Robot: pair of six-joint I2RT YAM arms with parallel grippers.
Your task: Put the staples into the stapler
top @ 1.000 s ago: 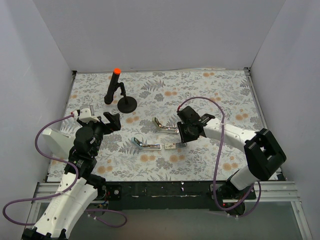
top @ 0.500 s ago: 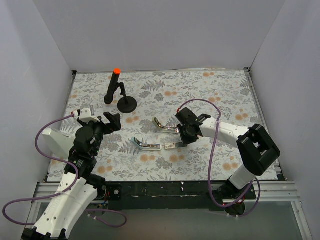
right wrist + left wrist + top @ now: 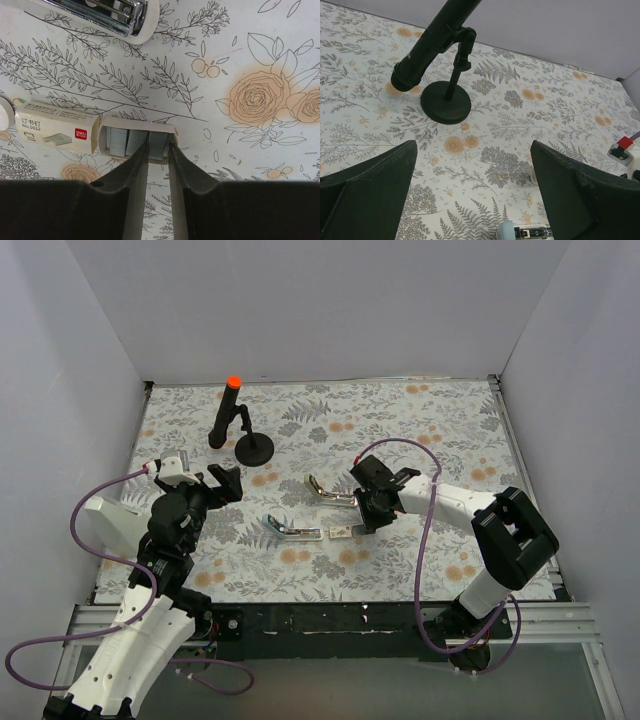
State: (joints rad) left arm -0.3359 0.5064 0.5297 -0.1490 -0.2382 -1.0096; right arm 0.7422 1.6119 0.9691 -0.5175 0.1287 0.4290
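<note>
Your right pincer (image 3: 158, 147) sets its black jaws narrowly on either side of one grey strip of staples (image 3: 120, 140); you cannot tell whether they squeeze it. The staples lie in ridged metallic rows in an open cardboard tray (image 3: 140, 124), which juts from the printed whitish box (image 3: 55, 131) lying flat on the floral tabletop (image 3: 260, 60). The stapler (image 3: 107, 11), a pale shell over bright chrome, lies open nearby, apart from the box. Your left pincer (image 3: 472, 200) is spread wide and holds nothing.

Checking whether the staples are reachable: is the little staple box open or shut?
Open: the inner tray is slid out of its sleeve, with grey staples showing inside.
</note>
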